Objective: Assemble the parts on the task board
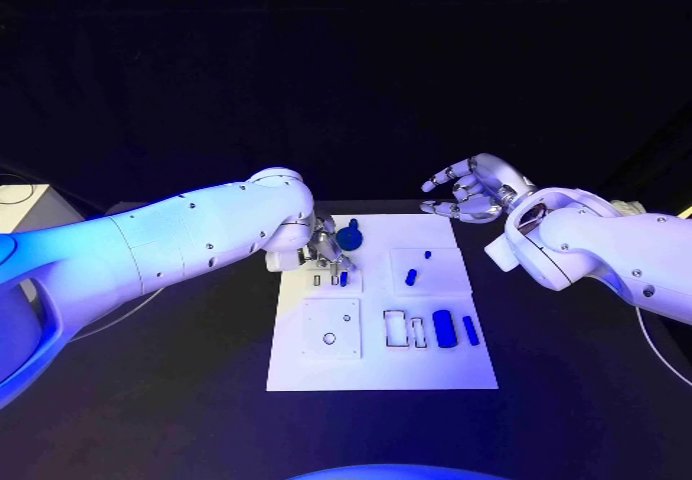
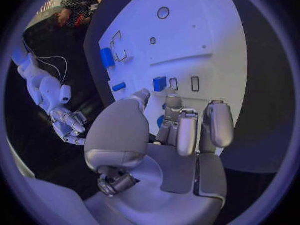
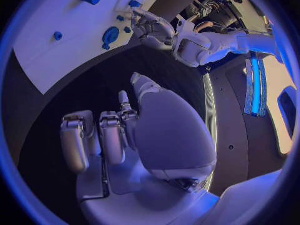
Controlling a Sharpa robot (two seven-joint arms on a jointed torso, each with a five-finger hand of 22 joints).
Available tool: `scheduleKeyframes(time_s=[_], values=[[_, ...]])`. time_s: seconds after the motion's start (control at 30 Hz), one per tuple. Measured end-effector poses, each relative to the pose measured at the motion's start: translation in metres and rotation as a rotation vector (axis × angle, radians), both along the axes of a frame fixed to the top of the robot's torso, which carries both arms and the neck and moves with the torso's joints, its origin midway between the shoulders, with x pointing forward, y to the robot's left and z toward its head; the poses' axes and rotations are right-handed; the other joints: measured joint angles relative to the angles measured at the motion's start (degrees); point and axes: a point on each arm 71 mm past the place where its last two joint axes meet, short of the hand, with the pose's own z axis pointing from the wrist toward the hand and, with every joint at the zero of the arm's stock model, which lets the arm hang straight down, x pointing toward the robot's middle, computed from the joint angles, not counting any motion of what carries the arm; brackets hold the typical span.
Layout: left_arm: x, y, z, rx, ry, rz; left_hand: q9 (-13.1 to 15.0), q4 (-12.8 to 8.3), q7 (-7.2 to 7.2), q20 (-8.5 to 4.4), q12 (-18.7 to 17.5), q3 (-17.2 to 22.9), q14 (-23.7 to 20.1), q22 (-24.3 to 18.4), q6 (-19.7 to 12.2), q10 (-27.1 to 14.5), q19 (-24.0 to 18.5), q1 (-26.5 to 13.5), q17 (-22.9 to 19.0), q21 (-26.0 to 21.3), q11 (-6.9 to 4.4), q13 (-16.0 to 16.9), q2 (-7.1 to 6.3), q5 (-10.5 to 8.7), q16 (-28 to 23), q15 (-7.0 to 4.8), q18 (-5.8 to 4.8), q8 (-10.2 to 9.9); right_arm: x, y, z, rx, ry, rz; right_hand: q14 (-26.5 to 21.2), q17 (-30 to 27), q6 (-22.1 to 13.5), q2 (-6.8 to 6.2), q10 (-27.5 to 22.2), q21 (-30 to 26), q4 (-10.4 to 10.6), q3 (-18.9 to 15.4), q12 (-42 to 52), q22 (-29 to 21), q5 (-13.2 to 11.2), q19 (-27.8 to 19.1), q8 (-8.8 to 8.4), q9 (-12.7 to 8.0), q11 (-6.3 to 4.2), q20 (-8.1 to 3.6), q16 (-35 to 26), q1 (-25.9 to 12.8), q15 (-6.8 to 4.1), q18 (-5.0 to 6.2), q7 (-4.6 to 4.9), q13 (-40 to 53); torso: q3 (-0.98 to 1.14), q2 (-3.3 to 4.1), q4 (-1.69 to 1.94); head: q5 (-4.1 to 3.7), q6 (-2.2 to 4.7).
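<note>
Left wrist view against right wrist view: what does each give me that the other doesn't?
Left wrist view: small rectangular slots and round holes in the white plate task board. Right wrist view: the blue round disc-shaped part unobstructed, plus the left white arm. Both: that board, the left robot hand and the right robot hand.

dim blue light, fisheye edges (wrist views)

Head camera looks down from above; 2 wrist cameras sit close behind — all share the task board [image 1: 378,330].
</note>
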Motion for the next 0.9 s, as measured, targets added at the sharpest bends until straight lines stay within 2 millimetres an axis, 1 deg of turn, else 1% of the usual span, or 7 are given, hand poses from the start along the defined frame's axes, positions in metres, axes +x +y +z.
scheduleKeyframes(time_s=[0.17,0.23,0.57,0.6,0.73,0.83,0.9], values=[[0.0001,0.001,-0.0019,0.004,0.006,0.0,0.1,0.0,0.0,0.0,0.0,0.0,0.0,0.0,0.0,0.0,0.0,0.0,0.0,0.0,0.0,0.0,0.0,0.0,0.0,0.0,-0.01,0.0,0.0,0.0003,-0.0001,-0.001,0.001,0.001,0.0,0.0,0.0,-0.1,0.0,0.0,0.1,0.1,0.0,0.0,0.0,0.0,0.0,0.0,0.0,0.0,0.0,-0.1,0.0,0.0,0.0,0.0,0.01,0.02,0.04,-0.08,-0.18],[-0.0001,0.0012,-0.0026,0.005,0.008,0.0,0.2,0.0,0.0,0.0,0.0,0.0,0.0,0.1,0.0,0.0,0.0,0.2,0.0,0.0,0.0,0.0,0.25,0.0,0.0,0.0,0.0,0.0,0.0,0.0006,-0.0002,-0.001,0.002,0.002,0.0,0.0,0.0,-0.23,0.0,0.0,0.2,0.2,0.0,0.0,0.0,0.0,0.0,0.0,0.0,0.0,0.0,-0.2,0.0,0.0,0.0,0.0,0.02,0.02,0.06,-0.09,-0.19],[-0.0014,-0.0003,-0.0056,0.006,0.02,-0.005,0.7,0.0,0.0,0.0,0.0,0.0,0.0,0.1,0.0,0.0,0.0,0.6,0.0,0.0,0.0,0.1,0.59,0.0,0.0,0.0,0.0,0.3,0.0003,0.0019,-0.0004,-0.002,0.003,0.005,0.0,0.0,0.0,-0.23,0.0,0.0,0.2,0.2,0.0,0.0,0.0,0.0,0.0,0.0,0.0,0.0,0.0,-0.2,0.0,0.0,0.0,0.0,0.07,0.05,0.01,-0.09,-0.44],[-0.0015,-0.0004,-0.0058,0.006,0.02,-0.006,0.7,0.0,0.0,0.0,0.0,0.0,0.0,0.1,0.0,0.0,0.0,0.8,0.0,0.0,0.0,0.1,0.77,0.0,0.0,0.0,0.0,0.3,0.0003,0.0019,-0.0004,-0.003,0.003,0.005,0.0,0.0,0.0,-0.23,0.0,0.0,0.2,0.2,0.0,0.0,0.0,0.0,0.0,0.0,0.0,0.0,0.0,-0.2,0.0,0.0,0.0,0.0,0.07,0.05,0.01,-0.09,-0.48],[-0.0018,-0.0005,-0.0066,0.005,0.024,-0.006,0.8,0.0,0.0,0.0,0.0,0.0,0.0,0.1,0.0,0.0,0.0,0.8,0.0,0.0,0.0,0.1,0.77,0.0,0.0,0.0,0.0,0.6,0.0004,0.0025,-0.0004,-0.003,0.004,0.006,0.0,0.0,0.0,-0.23,0.0,0.0,0.2,0.2,0.0,0.0,0.0,0.0,0.0,0.0,0.0,0.0,0.0,-0.2,0.0,0.0,0.0,0.0,0.07,0.05,0.04,-0.09,-0.53],[-0.0019,-0.0006,-0.0068,0.003,0.025,-0.006,1.3,0.0,-0.21,0.0,0.0,0.0,0.0,0.1,-0.2,0.0,0.0,1.5,0.0,0.0,0.0,0.1,1.43,0.0,0.0,0.0,0.0,0.9,0.0005,0.003,-0.0005,-0.003,0.005,0.007,0.0,0.0,0.0,-0.23,0.0,0.0,0.2,0.2,0.0,0.0,0.0,0.0,0.0,0.0,0.0,0.0,0.0,-0.2,0.0,-0.01,0.0,0.0,0.07,0.05,0.07,-0.09,-0.59],[-0.002,-0.0007,-0.0069,0.002,0.027,-0.007,1.8,-0.3,-0.29,0.0,0.0,0.5,0.0,0.2,-0.3,0.0,0.0,2.7,0.0,0.0,-0.02,0.1,1.56,0.0,0.0,0.0,0.0,1.1,0.0005,0.0035,-0.0006,-0.004,0.005,0.008,0.0,0.0,0.0,-0.22,0.0,0.0,0.2,0.2,0.0,0.0,0.0,0.0,0.0,0.0,0.0,0.0,0.0,-0.2,0.0,0.0,-0.01,0.0,0.08,0.05,0.08,-0.09,-0.63]])
